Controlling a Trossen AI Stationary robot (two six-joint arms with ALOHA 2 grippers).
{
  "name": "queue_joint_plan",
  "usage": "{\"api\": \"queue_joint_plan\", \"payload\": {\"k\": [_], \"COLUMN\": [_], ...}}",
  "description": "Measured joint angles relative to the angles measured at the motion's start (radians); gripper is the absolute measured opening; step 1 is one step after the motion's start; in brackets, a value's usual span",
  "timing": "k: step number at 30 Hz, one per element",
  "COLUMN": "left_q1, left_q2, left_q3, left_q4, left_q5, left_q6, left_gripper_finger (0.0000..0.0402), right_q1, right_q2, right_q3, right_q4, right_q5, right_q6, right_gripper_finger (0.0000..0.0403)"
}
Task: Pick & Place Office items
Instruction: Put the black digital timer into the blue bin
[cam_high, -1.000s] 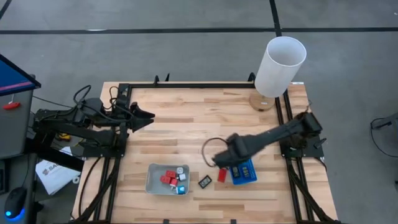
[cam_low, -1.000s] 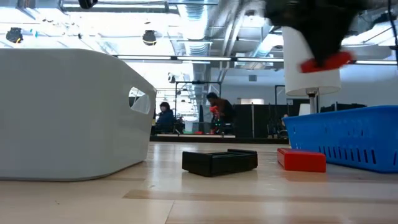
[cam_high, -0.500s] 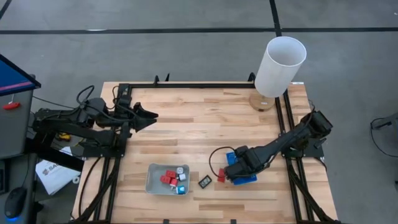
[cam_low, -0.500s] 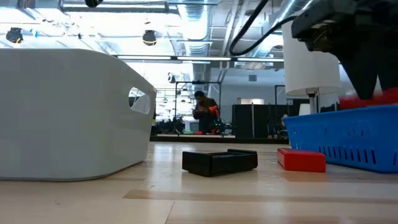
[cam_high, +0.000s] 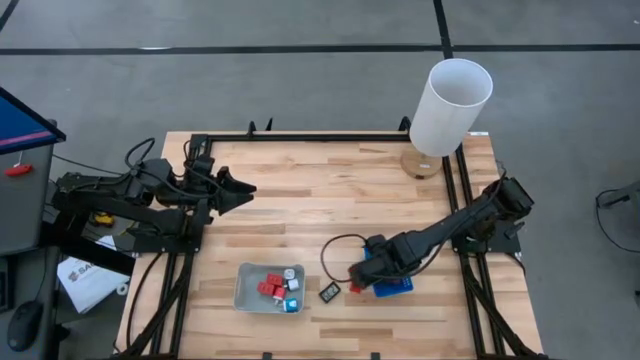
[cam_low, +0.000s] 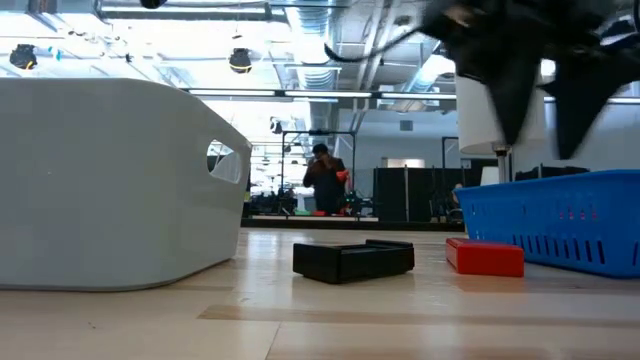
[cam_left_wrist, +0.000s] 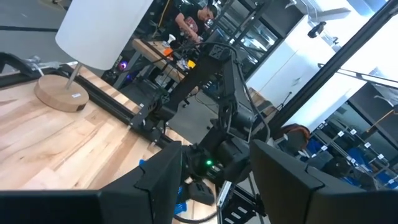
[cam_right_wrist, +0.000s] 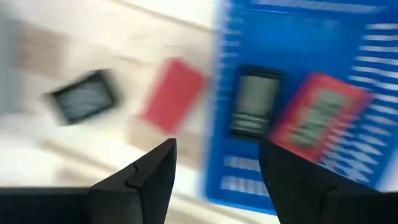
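The right end effector (cam_right_wrist: 214, 158) is hovering open above the blue tray (cam_right_wrist: 373, 112). A blurred red block (cam_right_wrist: 317, 115), seemingly pale-faced, is lying inside. The left end effector (cam_high: 245, 187) is waiting open.

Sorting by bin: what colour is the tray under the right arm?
Blue tray, clearest in the low view.

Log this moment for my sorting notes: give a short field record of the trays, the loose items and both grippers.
grey tray: holds red blocks and small white and cyan bits
blue tray: holds a red block and a black rectangle
loose on table: red block, black rectangle
right gripper: open, empty, at blue tray's edge
left gripper: open, empty, waiting at table's left
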Motion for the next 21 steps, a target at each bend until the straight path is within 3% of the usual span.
{"api": "queue_joint_plan", "payload": {"k": [5, 9, 15, 21], "left_q1": [0.0, 0.0, 0.0, 0.0], "left_q2": [0.0, 0.0, 0.0, 0.0], "left_q3": [0.0, 0.0, 0.0, 0.0], "left_q4": [0.0, -0.004, -0.021, -0.022], "left_q5": [0.0, 0.0, 0.0, 0.0], "left_q6": [0.008, 0.008, 0.007, 0.005], "left_gripper_finger": [0.0186, 0.0186, 0.0186, 0.0186], "right_q1": [-0.017, -0.031, -0.044, -0.056], "right_q2": [0.0, 0.0, 0.0, 0.0], "right_q3": [0.001, 0.001, 0.001, 0.001], "right_q4": [0.105, 0.231, 0.442, 0.47], "right_q5": [0.004, 0.015, 0.01, 0.028], "right_q6": [-0.083, -0.304, -0.794, -1.455], "right_gripper_finger": [0.0215, 0.0215, 0.0213, 0.0213]}}
